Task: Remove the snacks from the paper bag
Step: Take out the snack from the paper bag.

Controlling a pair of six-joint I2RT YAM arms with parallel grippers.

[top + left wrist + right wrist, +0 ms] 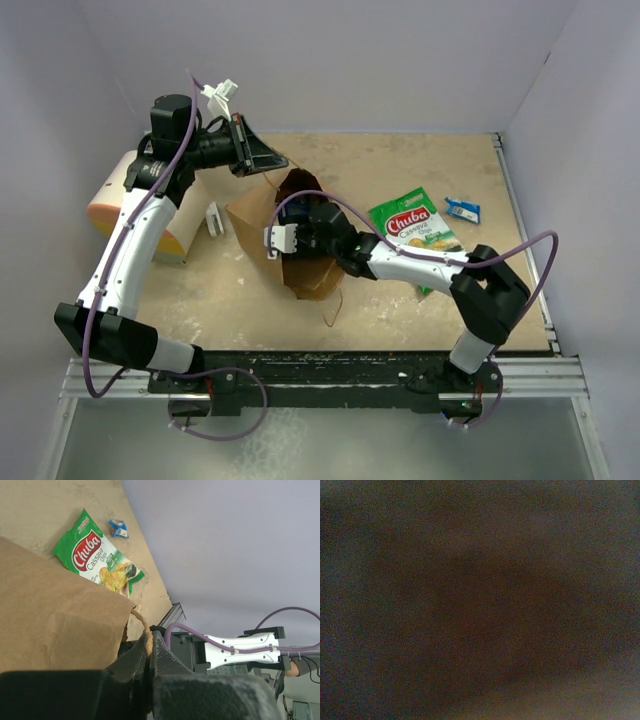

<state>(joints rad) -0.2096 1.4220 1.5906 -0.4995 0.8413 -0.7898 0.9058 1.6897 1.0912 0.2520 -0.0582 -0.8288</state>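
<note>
Nearest the lens: left gripper (150, 652), fingers pinched together on the twisted paper handle (144, 627) of the tall brown kraft paper bag (55, 620), mid-table. Right gripper (318, 228) is buried in the bag's mouth. Its wrist view is black, so I cannot tell finger state or contents. To the right, on the table: green-white crinkly foil packet (415, 225) and small blue packet (462, 210). I judge the packets light, slippery and crushable, so pinch a sealed edge.

Right arm (410, 262) fills the paper bag (252, 215) mouth (its camera dark).
</note>
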